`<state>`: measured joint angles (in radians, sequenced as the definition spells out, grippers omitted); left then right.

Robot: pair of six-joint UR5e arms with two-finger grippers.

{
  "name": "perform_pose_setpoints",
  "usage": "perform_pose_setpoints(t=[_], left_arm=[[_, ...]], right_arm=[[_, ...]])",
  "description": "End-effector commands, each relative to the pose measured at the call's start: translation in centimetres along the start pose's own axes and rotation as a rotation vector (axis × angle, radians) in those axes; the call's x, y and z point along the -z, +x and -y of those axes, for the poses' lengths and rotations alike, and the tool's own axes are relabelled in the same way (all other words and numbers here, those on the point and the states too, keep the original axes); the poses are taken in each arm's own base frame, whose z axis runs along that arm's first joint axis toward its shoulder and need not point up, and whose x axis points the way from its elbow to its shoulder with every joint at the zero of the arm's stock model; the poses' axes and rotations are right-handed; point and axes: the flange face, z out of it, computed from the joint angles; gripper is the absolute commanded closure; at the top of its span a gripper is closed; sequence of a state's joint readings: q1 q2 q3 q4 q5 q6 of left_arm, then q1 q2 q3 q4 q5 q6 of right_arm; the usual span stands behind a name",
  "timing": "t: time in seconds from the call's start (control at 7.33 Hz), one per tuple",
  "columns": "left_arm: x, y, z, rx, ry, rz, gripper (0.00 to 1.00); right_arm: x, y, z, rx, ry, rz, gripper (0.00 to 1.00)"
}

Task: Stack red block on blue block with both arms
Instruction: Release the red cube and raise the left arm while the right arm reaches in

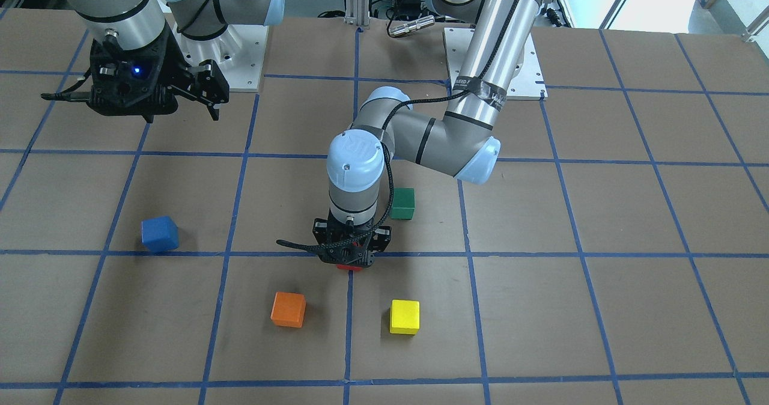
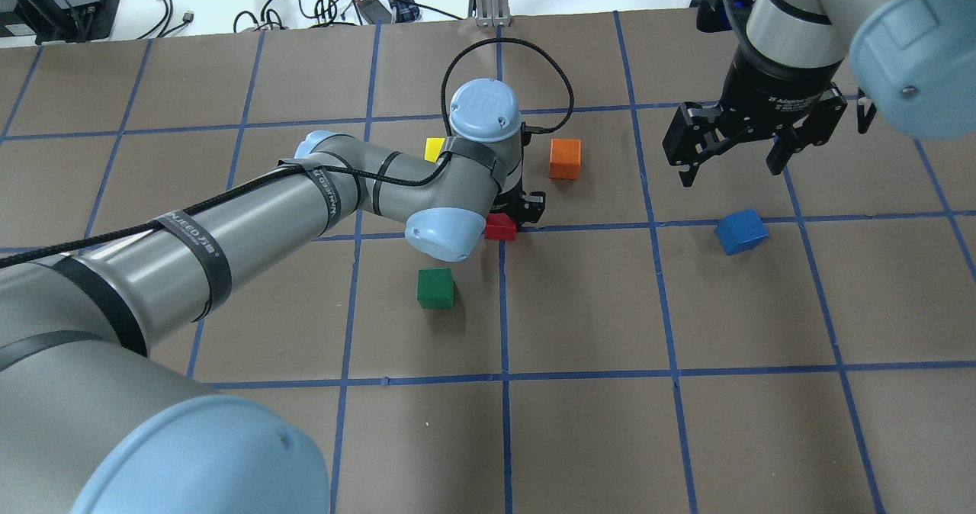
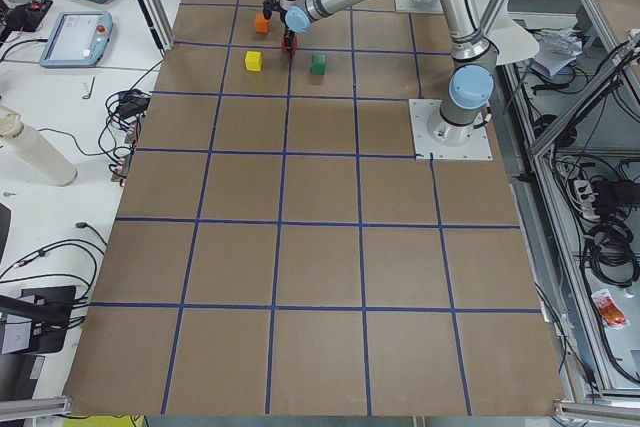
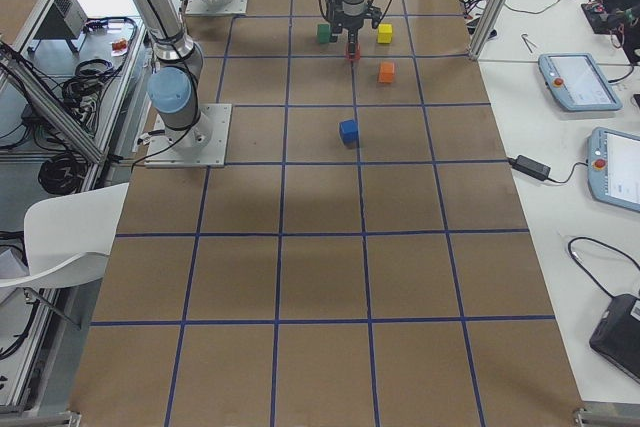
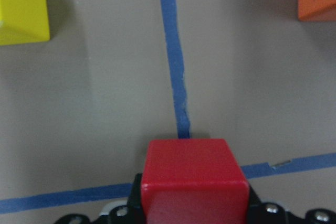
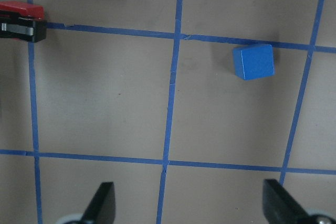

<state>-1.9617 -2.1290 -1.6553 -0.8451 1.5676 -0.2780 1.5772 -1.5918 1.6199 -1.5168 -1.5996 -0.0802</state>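
- Brown table [image 1: 601,213] is crossed by blue tape lines [image 1: 559,161].
- At mid-frame, the left gripper [image 1: 351,259] is seen releasing the red block [image 2: 501,228], over a tape crossing.
- At upper right, the right gripper [image 2: 728,172] is held spread.
- Just below it, untouched, the blue block [image 2: 741,231] is found.

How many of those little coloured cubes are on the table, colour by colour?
red block: 1
blue block: 1
green block: 1
orange block: 1
yellow block: 1
Total: 5 blocks
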Motion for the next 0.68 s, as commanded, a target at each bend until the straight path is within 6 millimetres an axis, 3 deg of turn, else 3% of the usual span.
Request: perform_pose_setpoints(t=[0.0, 0.14, 0.27, 0.41, 0.55], left_arm=[[5.4, -3.5, 1.6, -0.032, 0.044, -0.037, 0.0], [9.3, -6.8, 2.2, -0.037, 0.068, -0.037, 0.0], [13.1, -8.4, 1.8, -0.045, 0.102, -0.037, 0.0], [16.2, -11.4, 0.6, -0.085, 0.048, -0.013, 0.0], [19.4, -15.8, -1.2, -0.15, -0.043, 0.002, 0.0]], right_arm=[[-0.1, 0.0, 0.2, 0.005, -0.002, -0.002, 0.0], [0.0, 0.0, 0.4, 0.011, 0.004, 0.001, 0.0], [-0.1, 0.1, 1.0, 0.007, 0.044, -0.007, 0.0], [-0.2, 0.2, 1.4, -0.006, 0.058, -0.013, 0.0], [-0.2, 0.3, 1.4, -0.009, 0.06, -0.013, 0.0]])
